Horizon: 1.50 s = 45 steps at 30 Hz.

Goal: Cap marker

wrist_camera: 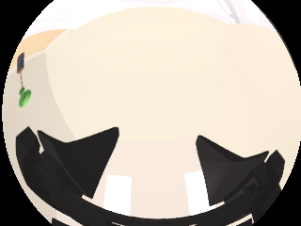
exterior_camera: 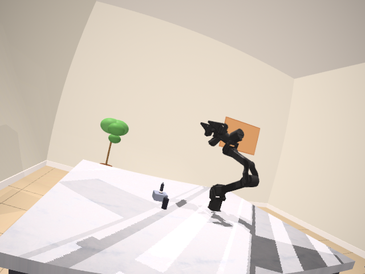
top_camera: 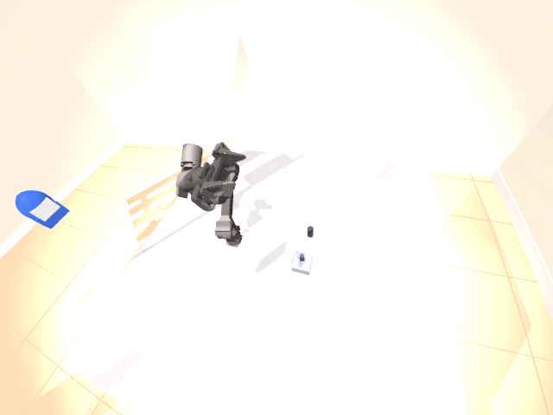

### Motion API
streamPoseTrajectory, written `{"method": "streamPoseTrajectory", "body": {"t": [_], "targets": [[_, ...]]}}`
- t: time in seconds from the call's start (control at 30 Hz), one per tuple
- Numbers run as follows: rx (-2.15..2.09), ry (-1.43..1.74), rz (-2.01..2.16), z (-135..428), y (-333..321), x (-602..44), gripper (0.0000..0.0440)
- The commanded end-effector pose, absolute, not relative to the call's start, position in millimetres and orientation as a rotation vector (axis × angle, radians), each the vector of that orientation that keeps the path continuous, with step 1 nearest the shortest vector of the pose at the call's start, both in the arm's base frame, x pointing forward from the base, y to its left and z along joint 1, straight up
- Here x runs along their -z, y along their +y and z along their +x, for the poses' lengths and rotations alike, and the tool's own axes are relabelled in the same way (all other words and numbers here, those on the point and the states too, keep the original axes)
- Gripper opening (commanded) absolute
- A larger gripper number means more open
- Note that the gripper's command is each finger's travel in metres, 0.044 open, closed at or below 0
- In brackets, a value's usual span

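Note:
The marker (top_camera: 301,258) (exterior_camera: 161,187) stands upright in the pale blue-grey holder block (top_camera: 301,271) (exterior_camera: 157,196), its dark tip bare. The black cap (top_camera: 310,232) (exterior_camera: 165,203) stands loose on the table, a short way from the block and not touching it in the top view. My gripper (top_camera: 239,170) (exterior_camera: 205,122) (wrist_camera: 158,136) is wide open, with nothing between its fingers. It is raised high above the table, well away from the block and the cap. The wrist view looks mostly at the wall; I cannot make out the marker or cap there.
The arm's base stands on the white marbled table (exterior_camera: 97,262), to the right of the block in the exterior view. A green plant (exterior_camera: 114,128) (wrist_camera: 24,98) and an orange wall panel (exterior_camera: 250,138) are beyond the table. A blue rounded object (top_camera: 28,200) shows at far left.

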State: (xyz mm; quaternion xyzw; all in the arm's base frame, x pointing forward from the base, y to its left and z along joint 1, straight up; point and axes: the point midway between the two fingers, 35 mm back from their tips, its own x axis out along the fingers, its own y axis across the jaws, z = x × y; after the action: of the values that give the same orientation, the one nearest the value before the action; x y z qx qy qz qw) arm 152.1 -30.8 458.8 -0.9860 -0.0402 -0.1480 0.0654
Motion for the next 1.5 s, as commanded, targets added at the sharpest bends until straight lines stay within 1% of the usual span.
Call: {"method": "streamPoseTrajectory", "body": {"t": [0.0,0.2,0.23,0.27,0.93,1.47], "targets": [[0.441,-0.122,-2.968,152.5,-32.0,-458.4,0.0376],[0.403,-0.13,-2.908,155.7,-38.1,-457.3,0.0228],[0.397,-0.132,-2.898,156.3,-38.9,-457.2,0.0212],[0.39,-0.134,-2.89,156.9,-39.8,-457.0,0.0208],[0.245,-0.152,-2.782,169.8,-56.5,-449.0,0.0266],[0.142,-0.173,-2.709,181.0,-66.2,-441.7,0.0302]]}}
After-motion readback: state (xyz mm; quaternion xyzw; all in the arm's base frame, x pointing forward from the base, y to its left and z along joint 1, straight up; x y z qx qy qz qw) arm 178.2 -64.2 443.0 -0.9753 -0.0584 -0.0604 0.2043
